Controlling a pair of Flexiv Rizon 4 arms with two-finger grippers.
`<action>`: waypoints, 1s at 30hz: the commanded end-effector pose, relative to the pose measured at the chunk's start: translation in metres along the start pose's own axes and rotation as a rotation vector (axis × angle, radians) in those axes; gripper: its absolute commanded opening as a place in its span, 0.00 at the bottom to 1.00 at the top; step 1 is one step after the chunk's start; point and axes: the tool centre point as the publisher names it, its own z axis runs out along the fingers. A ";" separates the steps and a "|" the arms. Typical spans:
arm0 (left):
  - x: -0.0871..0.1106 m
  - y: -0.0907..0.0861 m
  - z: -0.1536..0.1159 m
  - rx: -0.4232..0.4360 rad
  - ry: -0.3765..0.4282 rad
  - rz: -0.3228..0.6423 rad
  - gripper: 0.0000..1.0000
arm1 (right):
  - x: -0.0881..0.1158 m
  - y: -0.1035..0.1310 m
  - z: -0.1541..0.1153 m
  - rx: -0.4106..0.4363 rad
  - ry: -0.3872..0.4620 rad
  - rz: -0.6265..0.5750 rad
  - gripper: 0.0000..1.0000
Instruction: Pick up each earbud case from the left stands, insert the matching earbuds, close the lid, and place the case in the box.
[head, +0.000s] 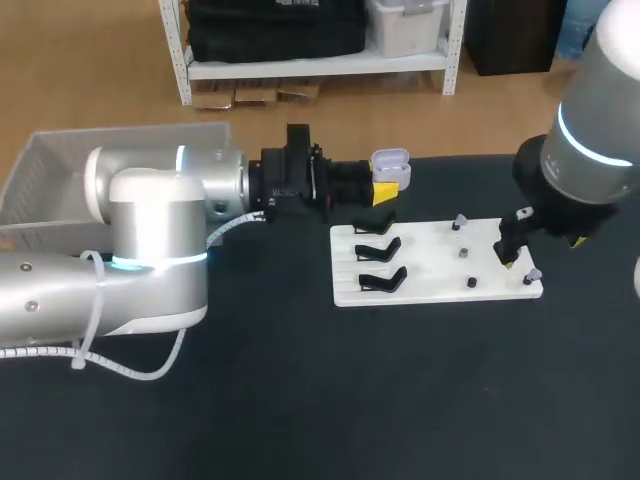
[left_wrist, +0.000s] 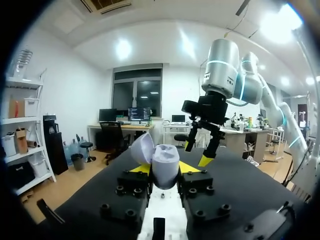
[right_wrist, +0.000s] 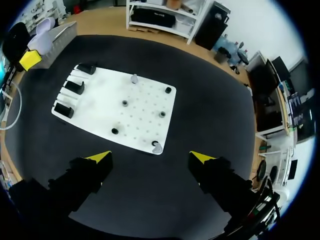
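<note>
Two jobs: left end effector (head: 385, 192), gripping the open pale-lilac earbud case (head: 391, 163), should hold level; right end effector (right_wrist: 150, 157), spread, should straddle a small grey earbud (right_wrist: 157, 147) squarely.

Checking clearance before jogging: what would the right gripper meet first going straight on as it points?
Probably the white board, at its end with the small pegs; the right gripper hangs open above it. Exact spot is unclear.
</note>
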 end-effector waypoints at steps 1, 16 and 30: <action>-0.001 0.000 0.001 -0.003 -0.001 0.001 0.00 | -0.001 0.002 0.004 -0.007 0.018 0.011 1.00; -0.001 0.000 0.001 -0.003 -0.001 0.001 0.00 | 0.007 -0.009 0.033 0.069 0.144 0.018 1.00; -0.001 0.000 0.001 -0.003 -0.001 0.001 0.00 | 0.026 -0.015 0.052 -0.001 0.143 -0.098 0.98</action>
